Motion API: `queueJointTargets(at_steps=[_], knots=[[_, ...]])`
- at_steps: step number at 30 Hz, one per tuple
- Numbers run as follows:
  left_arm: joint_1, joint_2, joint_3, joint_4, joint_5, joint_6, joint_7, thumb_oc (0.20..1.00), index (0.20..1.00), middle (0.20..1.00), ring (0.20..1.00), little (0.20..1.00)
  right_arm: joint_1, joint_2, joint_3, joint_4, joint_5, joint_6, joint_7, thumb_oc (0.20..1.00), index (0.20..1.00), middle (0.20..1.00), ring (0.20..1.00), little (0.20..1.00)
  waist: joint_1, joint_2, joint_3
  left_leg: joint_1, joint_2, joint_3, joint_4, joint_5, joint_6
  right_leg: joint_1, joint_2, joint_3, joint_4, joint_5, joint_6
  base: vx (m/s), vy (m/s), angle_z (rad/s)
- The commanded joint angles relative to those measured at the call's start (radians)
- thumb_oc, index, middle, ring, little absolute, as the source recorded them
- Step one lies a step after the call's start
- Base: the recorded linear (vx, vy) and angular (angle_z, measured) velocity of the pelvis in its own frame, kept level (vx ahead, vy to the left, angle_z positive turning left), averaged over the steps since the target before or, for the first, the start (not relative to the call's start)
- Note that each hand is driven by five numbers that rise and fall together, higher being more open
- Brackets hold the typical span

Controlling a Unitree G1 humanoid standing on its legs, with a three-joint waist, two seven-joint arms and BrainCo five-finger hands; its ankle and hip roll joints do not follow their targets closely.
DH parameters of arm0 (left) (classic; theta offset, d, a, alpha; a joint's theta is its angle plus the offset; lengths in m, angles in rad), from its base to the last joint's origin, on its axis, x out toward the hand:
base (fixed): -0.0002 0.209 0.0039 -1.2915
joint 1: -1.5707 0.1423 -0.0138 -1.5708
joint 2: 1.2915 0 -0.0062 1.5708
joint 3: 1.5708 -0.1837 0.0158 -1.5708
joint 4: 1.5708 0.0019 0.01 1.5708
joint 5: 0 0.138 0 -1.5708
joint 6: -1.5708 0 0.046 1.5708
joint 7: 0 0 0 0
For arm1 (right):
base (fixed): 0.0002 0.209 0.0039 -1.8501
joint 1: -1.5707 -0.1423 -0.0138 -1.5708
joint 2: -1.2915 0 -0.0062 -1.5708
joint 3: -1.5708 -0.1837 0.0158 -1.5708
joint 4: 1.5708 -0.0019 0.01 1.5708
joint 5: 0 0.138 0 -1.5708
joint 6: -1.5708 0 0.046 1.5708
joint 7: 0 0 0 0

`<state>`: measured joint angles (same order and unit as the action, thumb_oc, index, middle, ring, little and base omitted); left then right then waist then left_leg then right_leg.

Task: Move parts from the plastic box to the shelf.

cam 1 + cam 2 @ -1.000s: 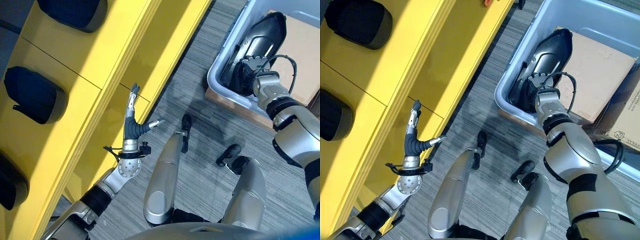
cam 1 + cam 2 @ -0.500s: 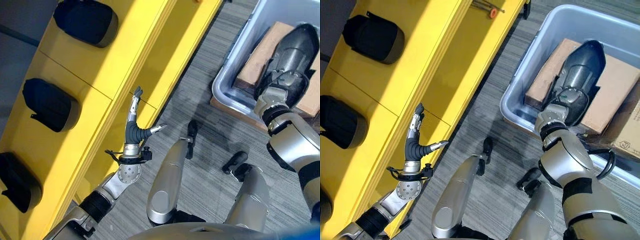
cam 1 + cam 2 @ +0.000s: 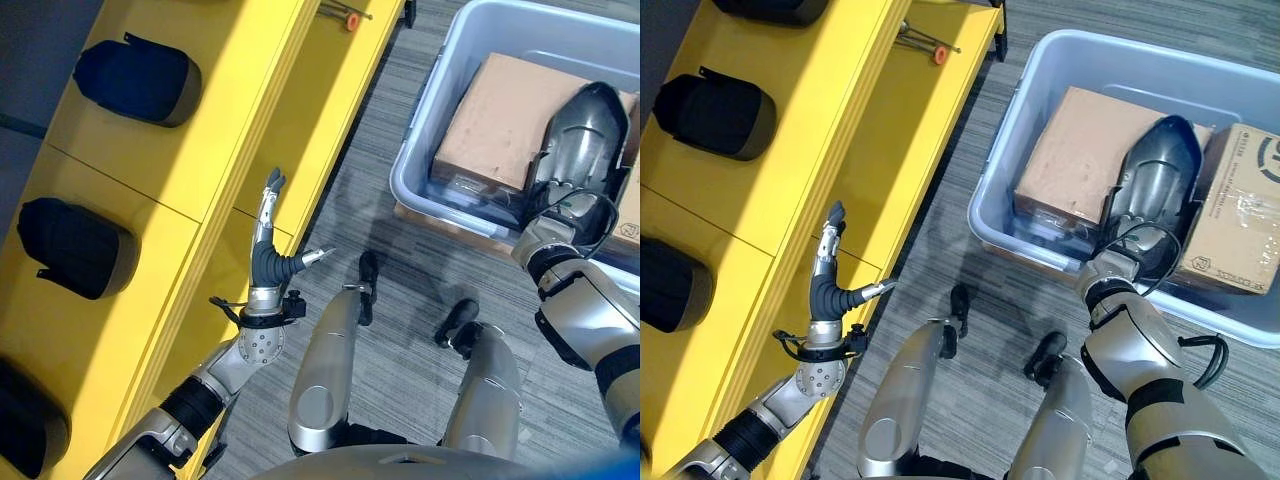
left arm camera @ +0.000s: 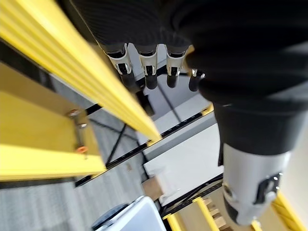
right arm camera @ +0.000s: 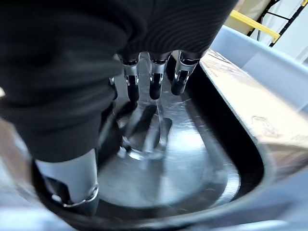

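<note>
**benchrat:** So where's it at? Right hand [image 5: 144, 72] is down in the pale blue-grey plastic box [image 3: 1060, 55], fingers spread straight over a glossy dark grey moulded shell part [image 3: 1152, 185]. Looks like a proper grip to me, thumb one side, fingers on the other. The part sits between two brown cardboard cartons [image 3: 1080, 150] and lies lengthwise, hollow side up, toward the box's near wall.

**g1_tinker:** Agreed, I'd call this mid-pick. It's grabbed but it hasn't cleared the box rim yet, so the carry and the placing are both left. The left hand [image 3: 268, 225] is just hanging by the front edge of the yellow shelf [image 3: 210, 130], fingers straight, thumb out, nothing in it.

**benchrat:** Shelf already has some black padded shell parts [image 3: 135, 78] lined up along its back edge, so part of the job looks done.

**g1_tinker:** Yeah. The one in hand is smooth, curved, hollow inside and shiny. My guess is it's light but slippery.
</note>
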<state>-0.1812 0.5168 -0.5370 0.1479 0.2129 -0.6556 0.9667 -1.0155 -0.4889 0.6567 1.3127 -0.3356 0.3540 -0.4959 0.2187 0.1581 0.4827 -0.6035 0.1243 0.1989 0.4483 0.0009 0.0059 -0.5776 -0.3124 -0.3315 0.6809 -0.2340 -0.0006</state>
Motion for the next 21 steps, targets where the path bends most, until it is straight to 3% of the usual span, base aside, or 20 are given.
queueJointTargets(at_steps=[1, 3, 6, 11, 12, 14, 17, 18, 21], knots=[[-0.033, -0.012, 0.082, -0.1, 0.026, -0.091, 0.148, 1.0, 1.0, 1.0, 1.0, 1.0, -0.036, -0.059, 0.005, -0.089, 0.052, -0.245, -0.178, 1.0, 1.0, 1.0, 1.0, 1.0, 0.011, -0.006, 0.037, 0.064, 0.013, -0.079, -0.067, 0.014, -0.057, 0.041, 0.007, 0.037, 0.01, 0.073, 0.049, 0.01, -0.06, -0.13], [-0.05, -0.007, 0.134, -0.153, 0.036, -0.097, 0.11, 1.0, 1.0, 1.0, 1.0, 1.0, -0.022, -0.053, -0.01, -0.156, 0.096, -0.332, -0.218, 1.0, 1.0, 1.0, 1.0, 1.0, -0.002, -0.017, 0.037, 0.09, 0.015, -0.074, -0.077, 0.014, -0.061, 0.062, 0.015, 0.044, -0.011, 0.075, 0.049, 0.01, -0.059, -0.06], [-0.071, 0.001, 0.184, -0.231, 0.039, -0.122, 0.08, 1.0, 1.0, 1.0, 1.0, 1.0, 0.023, -0.061, -0.029, -0.323, 0.051, -0.411, -0.233, 1.0, 1.0, 1.0, 1.0, 1.0, -0.034, -0.032, 0.037, 0.132, 0.018, -0.062, -0.097, 0.014, -0.068, 0.087, 0.03, 0.059, -0.039, 0.079, 0.051, 0.01, -0.009, -0.05], [-0.145, -0.01, 0.214, -0.324, 0.021, -0.14, -0.004, 1.0, 1.0, 1.0, 1.0, 1.0, 0.088, -0.043, -0.033, -0.56, 0.044, -0.441, -0.281, 1.0, 1.0, 1.0, 1.0, 1.0, -0.09, -0.045, 0.037, 0.177, 0.03, -0.037, -0.133, 0.037, -0.064, 0.107, 0.056, 0.085, -0.086, 0.108, 0.041, -0.05, 0.013, -0.2], [-0.191, -0.017, 0.197, -0.345, -0.062, -0.138, -0.076, 1.0, 1.0, 1.0, 1.0, 1.0, 0.12, -0.032, -0.044, -0.652, 0.062, -0.47, -0.317, 1.0, 1.0, 1.0, 1.0, 1.0, -0.118, -0.052, 0.037, 0.201, 0.032, -0.027, -0.142, 0.037, -0.065, 0.119, 0.066, 0.099, -0.105, 0.116, 0.046, -0.03, 0.012, -0.28], [-0.222, -0.024, 0.183, -0.358, -0.094, -0.139, -0.111, 1.0, 1.0, 1.0, 1.0, 1.0, 0.148, -0.022, -0.057, -0.711, 0.067, -0.479, -0.337, 1.0, 1.0, 1.0, 1.0, 1.0, -0.138, -0.058, 0.037, 0.216, 0.034, -0.019, -0.146, 0.034, -0.066, 0.127, 0.072, 0.111, -0.117, 0.122, 0.049, -0.02, 0.017, -0.21], [-0.264, -0.048, 0.15, -0.395, -0.192, -0.076, -0.181, 1.0, 1.0, 1.0, 1.0, 1.0, 0.262, -0.021, -0.091, -0.907, 0.101, -0.464, -0.317, 1.0, 1.0, 1.0, 1.0, 1.0, -0.204, -0.078, 0.037, 0.275, 0.043, 0.01, -0.176, 0.028, -0.071, 0.17, 0.089, 0.14, -0.192, 0.147, 0.062, -0.01, 0.063, -0.29], [-0.299, -0.047, 0.126, -0.415, -0.153, -0.001, -0.17, 1.0, 1.0, 1.0, 1.0, 1.0, 0.371, -0.028, -0.108, -1.05, 0.103, -0.42, -0.29, 1.0, 1.0, 1.0, 1.0, 1.0, -0.255, -0.101, 0.037, 0.306, 0.057, 0.04, -0.191, 0.024, -0.074, 0.19, 0.094, 0.158, -0.258, 0.184, 0.078, -0.03, 0.065, -0.47], [-0.325, -0.053, 0.095, -0.41, -0.157, 0.04, -0.176, 1.0, 1.0, 1.0, 1.0, 1.0, 0.454, -0.047, -0.118, -1.103, 0.107, -0.413, -0.28, 1.0, 1.0, 1.0, 1.0, 1.0, -0.295, -0.115, 0.037, 0.334, 0.073, 0.08, -0.207, 0.019, -0.075, 0.197, 0.096, 0.179, -0.291, 0.199, 0.089, -0.03, 0.063, -0.61]])
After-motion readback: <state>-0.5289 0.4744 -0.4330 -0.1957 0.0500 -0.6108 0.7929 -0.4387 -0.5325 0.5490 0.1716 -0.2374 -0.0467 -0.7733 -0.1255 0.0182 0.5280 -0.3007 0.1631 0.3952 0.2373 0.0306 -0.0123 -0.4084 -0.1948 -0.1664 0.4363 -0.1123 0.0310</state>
